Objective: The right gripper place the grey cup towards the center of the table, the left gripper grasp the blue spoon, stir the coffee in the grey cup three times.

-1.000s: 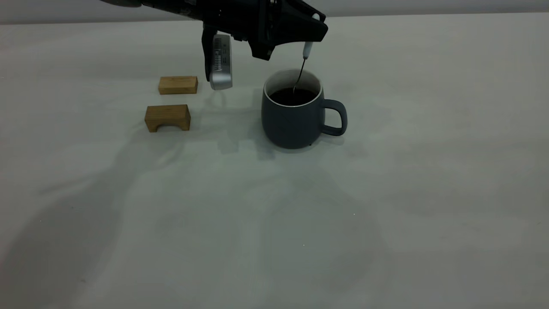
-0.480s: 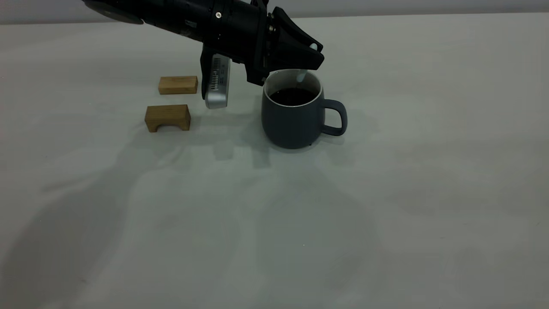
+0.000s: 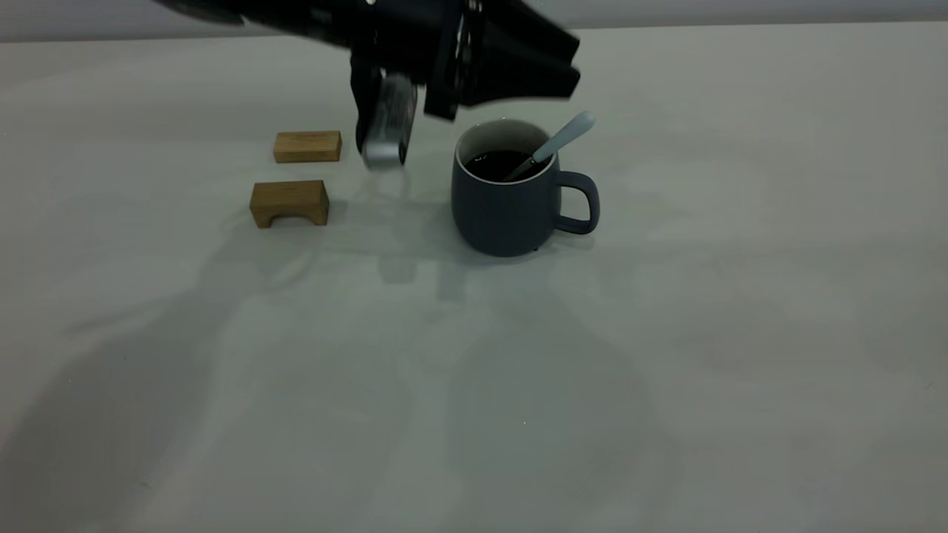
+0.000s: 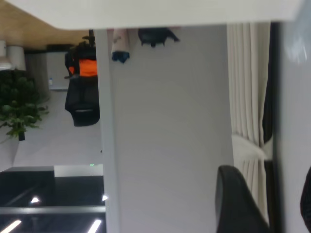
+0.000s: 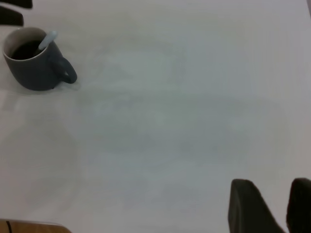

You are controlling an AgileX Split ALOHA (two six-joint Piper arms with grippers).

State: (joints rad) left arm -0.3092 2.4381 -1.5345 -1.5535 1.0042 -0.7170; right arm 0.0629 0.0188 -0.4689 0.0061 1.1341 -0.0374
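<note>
Grey cup: the grey cup (image 3: 506,194) stands upright on the desk (image 3: 474,370), towards the middle of it, handle turned to the exterior view's right. In the right wrist view it shows again (image 5: 34,63), far off.
Coffee: the coffee (image 3: 495,163) lies dark and glossy inside the cup, below the white rim.
Blue spoon: the blue spoon (image 3: 557,143) leans in the cup, bowl down in the coffee, neck resting against the rim on the handle side, pale handle slanting up and out over the rim. Nothing grips it. The right wrist view shows it too (image 5: 46,41).
Left pincer: the left pincer (image 3: 570,72) hangs above the cup, just over the rim and clear of the spoon handle; its black fingers stand apart, released, nothing between them. The silver wrist camera housing (image 3: 386,126) hangs below the arm, between the cup and the blocks. The left wrist view looks out at the room and shows only two dark fingers (image 4: 238,204).
Right pincer: the right pincer (image 5: 274,208) sits well apart from the cup over bare desk, seen only in its own wrist view; two dark fingers with a gap between them, spread, holding nothing.
Wooden blocks: two wooden blocks lie to the left of the cup in the exterior view, a flat one (image 3: 307,146) farther back and an arched one (image 3: 289,203) nearer.
</note>
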